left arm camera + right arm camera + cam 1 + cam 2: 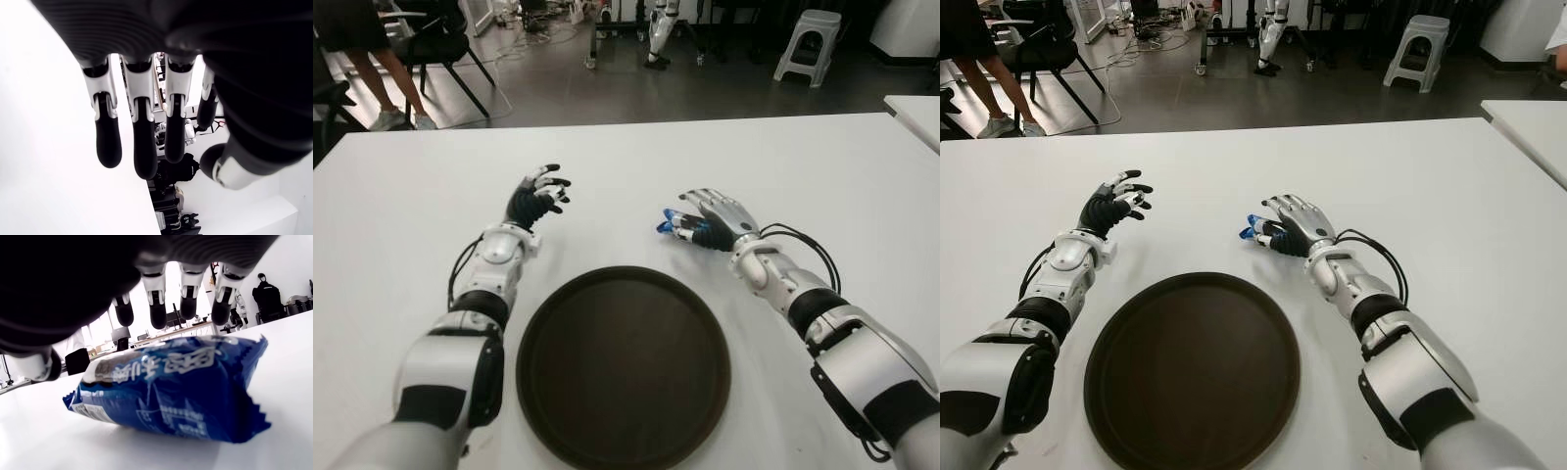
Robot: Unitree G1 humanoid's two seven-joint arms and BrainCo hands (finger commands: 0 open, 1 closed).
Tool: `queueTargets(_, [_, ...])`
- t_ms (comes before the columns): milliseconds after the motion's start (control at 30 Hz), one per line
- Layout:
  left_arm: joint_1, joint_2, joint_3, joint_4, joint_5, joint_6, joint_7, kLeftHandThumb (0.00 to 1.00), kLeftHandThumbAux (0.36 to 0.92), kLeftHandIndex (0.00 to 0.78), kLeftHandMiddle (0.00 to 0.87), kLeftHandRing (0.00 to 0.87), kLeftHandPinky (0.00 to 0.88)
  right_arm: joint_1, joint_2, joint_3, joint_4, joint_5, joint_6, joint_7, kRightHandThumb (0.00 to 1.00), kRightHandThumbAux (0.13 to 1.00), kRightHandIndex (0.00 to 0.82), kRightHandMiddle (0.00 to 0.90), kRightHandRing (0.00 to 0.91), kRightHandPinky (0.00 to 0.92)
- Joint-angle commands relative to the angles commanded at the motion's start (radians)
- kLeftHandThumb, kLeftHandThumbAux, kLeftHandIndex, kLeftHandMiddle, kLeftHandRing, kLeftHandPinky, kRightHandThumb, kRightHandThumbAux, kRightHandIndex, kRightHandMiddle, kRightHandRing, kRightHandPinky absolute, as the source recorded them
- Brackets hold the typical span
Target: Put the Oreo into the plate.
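Blue foil packet lying on the table under the right hand, not yet gripped.

The right hand [710, 223] arches over the Oreo packet [171, 387] with its fingers [188, 301] hanging loosely above the wrapper and the thumb off to one side; from the wrist view I see a gap, so I'd say it holds nothing yet. The packet sits on the white table [822, 166] at about one o'clock from the dark round plate [624, 367], just beyond its rim. It looks light, crinkly and slick, with biscuits inside that could crack, so a gentle pinch across the puffed middle seems wiser than the crimped ends. The left hand [536, 199] shows at eleven o'clock of the plate, fingers spread and empty. Beyond the table: grey floor, a plastic stool [808, 44], chairs and someone's legs [386, 93].
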Motion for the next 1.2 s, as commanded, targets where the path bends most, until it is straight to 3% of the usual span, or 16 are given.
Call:
queueTargets(233, [-0.001,0.002,-0.005,0.002,0.005,0.0,0.003,0.167,0.646,0.173,0.328,0.41,0.443,0.001,0.004,0.007,-0.001,-0.002,0.002,-0.002,0.373,0.313,0.0,0.0,0.022,0.112])
queueTargets(567, [-0.001,0.001,-0.002,0.005,0.004,0.002,0.008,0.209,0.639,0.18,0.328,0.411,0.469,0.001,0.006,0.015,-0.002,-0.005,0.005,-0.01,0.361,0.305,0.0,0.0,0.024,0.102])
queueTargets(933, [-0.001,0.0,0.001,0.004,0.002,0.002,0.005,0.187,0.649,0.175,0.339,0.433,0.47,0.001,0.01,0.022,0.002,-0.012,0.021,-0.016,0.342,0.317,0.0,0.004,0.068,0.161])
queueTargets(1200, [-0.001,0.001,0.002,0.004,0.0,0.001,-0.001,0.183,0.647,0.178,0.337,0.422,0.452,0.003,0.014,0.02,0.007,-0.007,0.023,-0.008,0.334,0.313,0.0,0.003,0.062,0.15])
